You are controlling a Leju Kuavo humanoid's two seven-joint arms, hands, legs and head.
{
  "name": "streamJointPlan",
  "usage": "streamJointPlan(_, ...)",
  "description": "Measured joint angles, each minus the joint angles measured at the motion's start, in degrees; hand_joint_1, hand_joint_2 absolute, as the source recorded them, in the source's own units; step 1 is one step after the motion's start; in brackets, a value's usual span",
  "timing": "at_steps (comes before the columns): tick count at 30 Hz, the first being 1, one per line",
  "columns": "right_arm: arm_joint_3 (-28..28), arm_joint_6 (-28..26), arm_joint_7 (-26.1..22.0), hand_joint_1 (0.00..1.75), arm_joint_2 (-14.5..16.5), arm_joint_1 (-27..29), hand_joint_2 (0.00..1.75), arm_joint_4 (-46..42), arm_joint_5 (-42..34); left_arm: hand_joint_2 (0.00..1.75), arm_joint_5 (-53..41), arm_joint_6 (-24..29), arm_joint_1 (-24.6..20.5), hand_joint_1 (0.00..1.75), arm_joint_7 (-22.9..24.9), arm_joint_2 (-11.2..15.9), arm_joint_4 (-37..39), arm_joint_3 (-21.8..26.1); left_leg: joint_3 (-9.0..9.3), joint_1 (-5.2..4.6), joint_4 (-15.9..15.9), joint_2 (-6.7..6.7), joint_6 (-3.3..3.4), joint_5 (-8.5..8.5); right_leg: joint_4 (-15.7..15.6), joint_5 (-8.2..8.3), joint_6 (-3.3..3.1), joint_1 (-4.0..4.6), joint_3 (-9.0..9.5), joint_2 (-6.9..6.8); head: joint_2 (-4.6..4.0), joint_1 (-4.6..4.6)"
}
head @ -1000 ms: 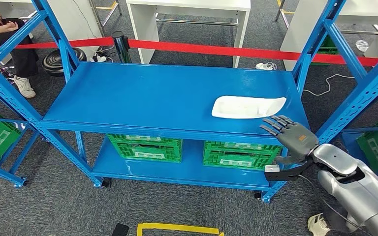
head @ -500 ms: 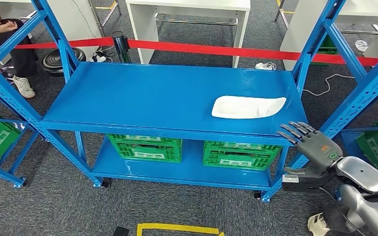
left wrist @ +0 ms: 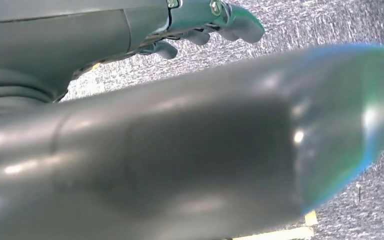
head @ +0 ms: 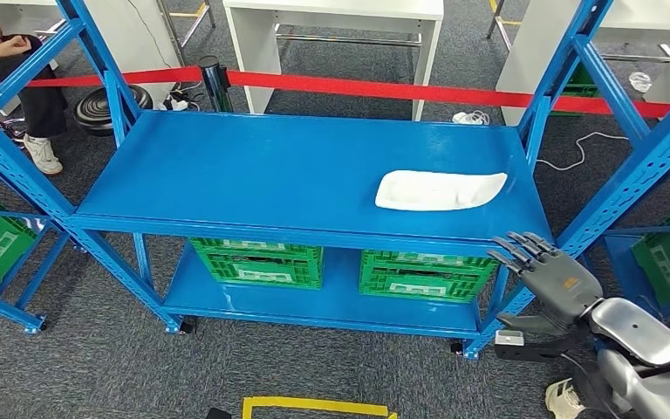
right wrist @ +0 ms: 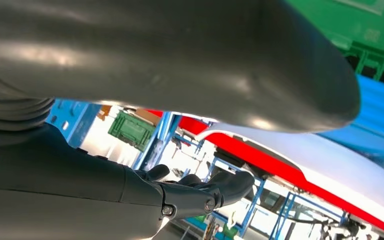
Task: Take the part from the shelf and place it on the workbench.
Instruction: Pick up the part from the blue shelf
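A white moulded part (head: 437,189) lies flat on the blue shelf (head: 270,175). It looks light and stiff, best gripped by its near rim. The right hand (head: 548,272) hovers below, fingers apart and empty.

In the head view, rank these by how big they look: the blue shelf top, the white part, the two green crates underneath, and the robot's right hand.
1. Blue shelf top.
2. White part, left green crate and right green crate: alike, and the crates are partly hidden, so unranked.
3. Right hand, though it is nearer the camera.

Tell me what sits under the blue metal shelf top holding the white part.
Under the blue metal shelf top, two green plastic crates stand side by side on the lower blue shelf. The top board covers their contents and rear halves.
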Motion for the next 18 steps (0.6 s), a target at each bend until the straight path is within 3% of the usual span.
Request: streamJointPlan(18, 0.8, -0.2, 3.4, 0.00, 1.6, -3.2, 0.00, -1.4, 2.7, 0.00, -2.0, -1.3, 1.0, 0.00, 0.7, 0.5, 0.2, -0.9, 0.00, 0.00, 0.0, -0.02, 0.03, -0.01, -0.1, 0.02, 0.04, 0.00, 0.06, -0.01, 0.00, 0.00)
